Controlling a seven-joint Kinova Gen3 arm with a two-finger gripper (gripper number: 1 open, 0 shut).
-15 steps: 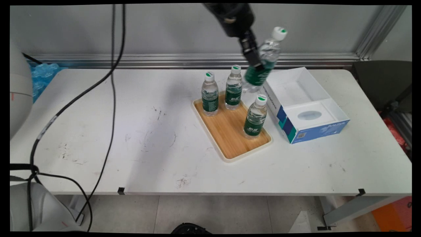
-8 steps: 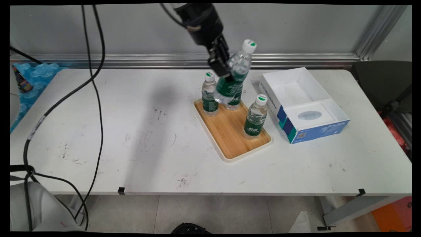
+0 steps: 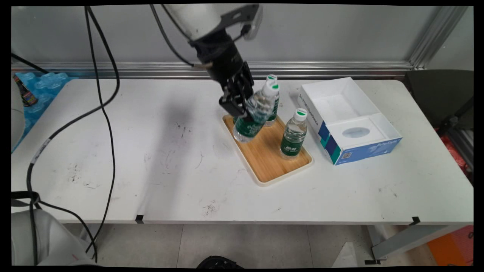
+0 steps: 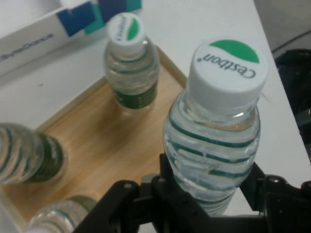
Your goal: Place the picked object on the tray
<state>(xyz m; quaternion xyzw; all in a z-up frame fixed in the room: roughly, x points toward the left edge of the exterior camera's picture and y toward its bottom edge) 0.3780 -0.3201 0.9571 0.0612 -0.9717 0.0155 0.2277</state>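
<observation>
Right now the black two-finger gripper (image 3: 242, 107) is clamped round the body of a small clear plastic water bottle with a green label and a white cap (image 3: 255, 113), one finger on each side of it. The bottle is tilted, its cap leaning up and to the right, its base low over the far left corner of the bamboo-topped rectangular tray with a cream rim (image 3: 281, 172). I cannot tell whether the base is touching the tray. In the hand view the held bottle (image 4: 216, 131) rises between the fingers, its cap showing a green patch and the lettering "Cestbon".

Just behind the held bottle stands another bottle of the same kind (image 3: 271, 102), upright at the tray's far edge and partly hidden by it. A third one (image 3: 293, 134) stands upright near the tray's right side, well clear of the gripper. The hand view shows part of yet another bottle (image 4: 26, 153) at its left edge, standing on the tray.

To the right of the tray, close beside it, lies an open white cardboard box with blue and teal sides (image 3: 349, 119), with an oval hollow in its nearer compartment. Everything rests on the scuffed white table (image 3: 151, 158). Black cables (image 3: 102, 98) hang down on the left.
</observation>
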